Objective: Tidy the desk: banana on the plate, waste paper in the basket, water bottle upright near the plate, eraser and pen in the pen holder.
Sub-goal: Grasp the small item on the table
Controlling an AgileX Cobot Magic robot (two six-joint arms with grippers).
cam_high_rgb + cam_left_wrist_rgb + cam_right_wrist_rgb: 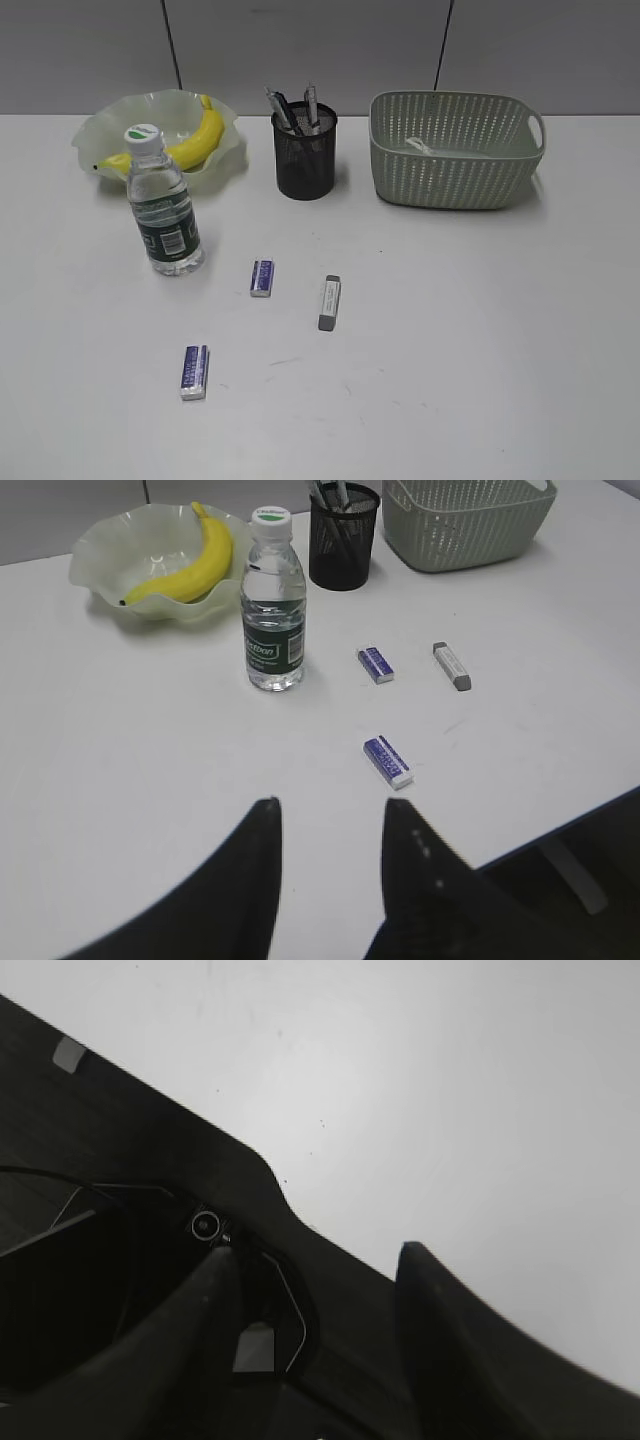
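Erasers [262, 277] lie lengthwise toward the pen holder [305, 152]; both grippers [325, 830] hang spread, empty.

Banana [200, 142] lies in the ruffled green plate [100, 135]; bottle [165, 212] upright just beside; three erasers [262, 277] loose on the bench [480, 340]

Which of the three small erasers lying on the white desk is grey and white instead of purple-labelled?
The long slim grey-and-white eraser, farthest right of the three. The two purple-labelled white erasers lie left of it.
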